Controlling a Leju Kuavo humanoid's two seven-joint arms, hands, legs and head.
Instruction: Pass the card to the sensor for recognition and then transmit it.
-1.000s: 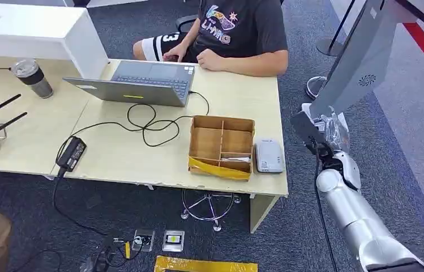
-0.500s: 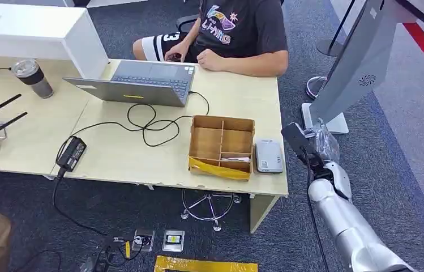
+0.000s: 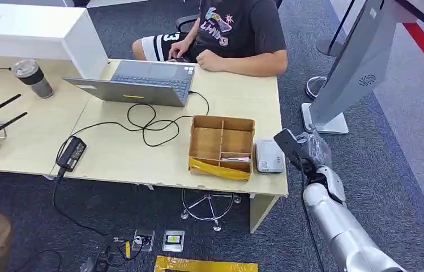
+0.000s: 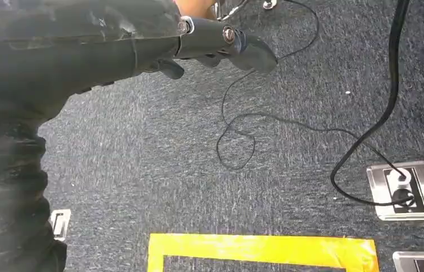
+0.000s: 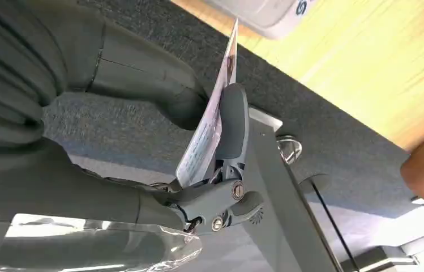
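Pinching the card (image 5: 208, 136), the right hand (image 5: 158, 130) hovers beside the sensor (image 3: 268, 156).

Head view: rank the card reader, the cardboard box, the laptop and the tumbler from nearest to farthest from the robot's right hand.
1. Card reader, just beside the right hand at the table's edge.
2. Cardboard box, next along.
3. Laptop, mid-table, before the person.
4. Tumbler, far end.
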